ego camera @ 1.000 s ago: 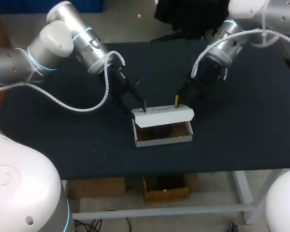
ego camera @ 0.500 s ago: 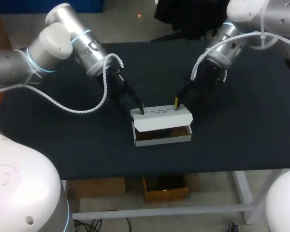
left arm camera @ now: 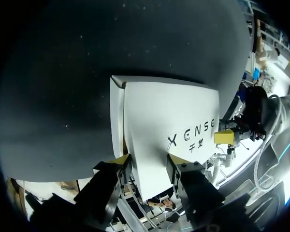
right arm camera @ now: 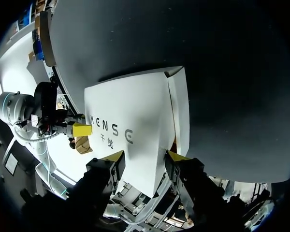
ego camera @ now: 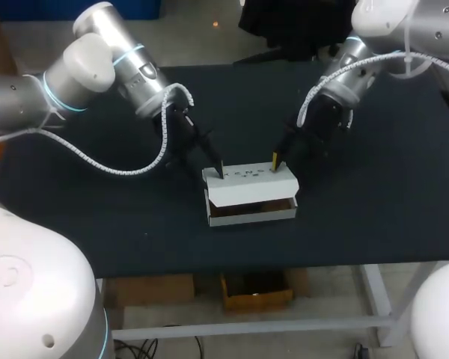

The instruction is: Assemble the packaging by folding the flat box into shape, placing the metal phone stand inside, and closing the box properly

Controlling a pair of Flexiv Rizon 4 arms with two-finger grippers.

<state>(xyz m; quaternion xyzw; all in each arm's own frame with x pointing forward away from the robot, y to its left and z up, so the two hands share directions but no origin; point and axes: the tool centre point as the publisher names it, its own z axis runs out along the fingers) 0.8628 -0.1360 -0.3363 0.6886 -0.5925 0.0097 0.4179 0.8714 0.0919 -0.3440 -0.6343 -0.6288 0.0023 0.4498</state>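
The white box (ego camera: 251,213) lies mid-table with its printed lid (ego camera: 247,182) tilted low over it, leaving a narrow dark slit at the front. The phone stand cannot be made out inside. My left gripper (ego camera: 219,170) rests on the lid's back left corner, and my right gripper (ego camera: 275,161) on the back right corner. In the left wrist view the lid (left arm camera: 169,116) runs under the open left gripper (left arm camera: 150,162), with the other arm's yellow tip at its far end. In the right wrist view the lid (right arm camera: 130,116) likewise passes beneath the open right gripper (right arm camera: 144,157).
The black table (ego camera: 359,194) holds nothing else that shows. Both arms slant in from the back corners, with the left arm's white cable looping over the table's left part.
The lid has swung further down over the box, and the dark inside seen earlier is now nearly covered. Both grippers have followed it slightly forward and down.
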